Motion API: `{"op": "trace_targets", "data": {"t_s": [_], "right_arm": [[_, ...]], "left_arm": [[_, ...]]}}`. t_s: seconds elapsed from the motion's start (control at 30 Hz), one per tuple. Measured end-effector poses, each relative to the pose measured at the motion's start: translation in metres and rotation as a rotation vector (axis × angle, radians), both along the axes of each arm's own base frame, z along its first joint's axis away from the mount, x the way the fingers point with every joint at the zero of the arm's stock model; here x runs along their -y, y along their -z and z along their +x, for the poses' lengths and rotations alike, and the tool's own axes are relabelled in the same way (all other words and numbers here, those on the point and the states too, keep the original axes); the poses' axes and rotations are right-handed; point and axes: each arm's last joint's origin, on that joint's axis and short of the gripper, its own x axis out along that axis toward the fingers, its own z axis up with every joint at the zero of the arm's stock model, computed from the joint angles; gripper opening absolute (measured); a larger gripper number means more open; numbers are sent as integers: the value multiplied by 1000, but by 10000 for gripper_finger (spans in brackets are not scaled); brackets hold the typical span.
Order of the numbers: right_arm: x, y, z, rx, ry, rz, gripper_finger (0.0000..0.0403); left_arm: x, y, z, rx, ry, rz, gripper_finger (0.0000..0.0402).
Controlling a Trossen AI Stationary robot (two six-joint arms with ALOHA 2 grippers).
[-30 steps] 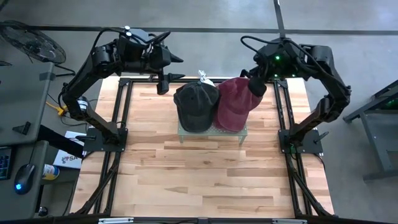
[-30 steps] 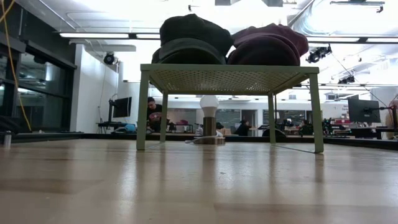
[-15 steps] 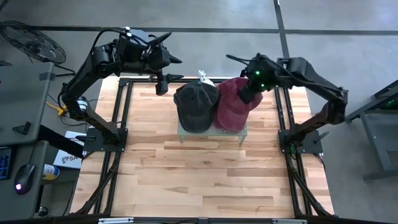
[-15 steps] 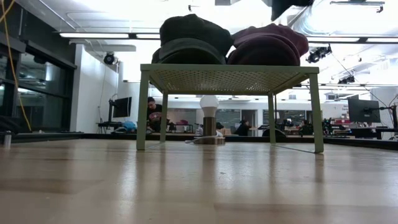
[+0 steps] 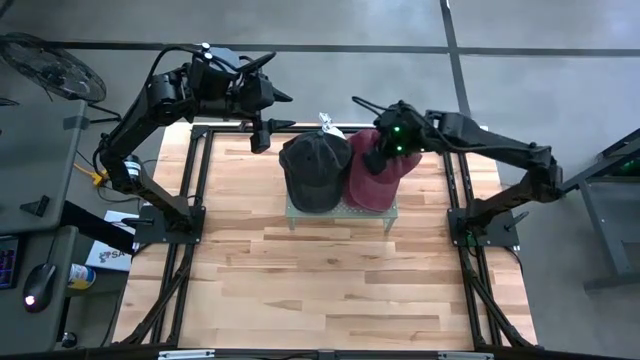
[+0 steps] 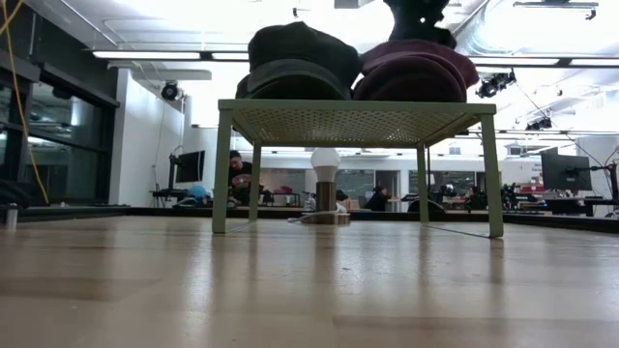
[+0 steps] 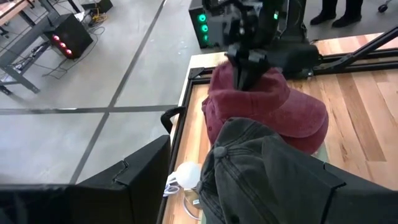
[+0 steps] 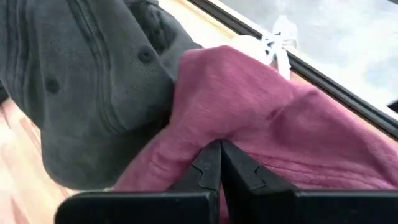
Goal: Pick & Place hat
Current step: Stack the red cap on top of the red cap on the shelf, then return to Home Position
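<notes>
Two caps lie side by side on a pale green perforated stand (image 6: 348, 121) at the far middle of the table. The dark grey cap (image 5: 315, 170) is on the left and the maroon cap (image 5: 385, 185) on the right. My right gripper (image 5: 373, 160) is shut and slants down onto the maroon cap's crown. My left gripper (image 5: 268, 115) hangs open, high over the table's far left edge, apart from both caps; its wrist view looks over the grey cap (image 7: 267, 174). My right gripper touches the top of the maroon cap's crown (image 8: 249, 134) with its shut fingertips (image 8: 211, 155). It slants down from the table's far right. Whether any cloth is caught between the fingers, I cannot tell. The cap lies on the stand.
A white bulb-shaped object (image 5: 328, 127) sits just behind the stand at the table's far edge. Black frame rails (image 5: 195, 190) run along the table's left and right sides. Bare wooden tabletop (image 5: 330, 290) stretches from the stand to the near edge.
My right gripper has come down and toward the table's left, from above the maroon cap's right side onto its crown, rolling a little on the way. Both caps lie as they did.
</notes>
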Motion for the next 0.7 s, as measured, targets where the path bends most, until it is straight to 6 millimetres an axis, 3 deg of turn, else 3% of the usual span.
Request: {"op": "trace_targets", "data": {"t_s": [0.23, 0.7], "right_arm": [[0, 0, 3, 65, -7, -14, 0], [-16, -38, -32, 236, -80, -108, 0]], "left_arm": [[0, 0, 0, 1, -1, -3, 247], [0, 0, 0, 9, -16, -28, 247]]}}
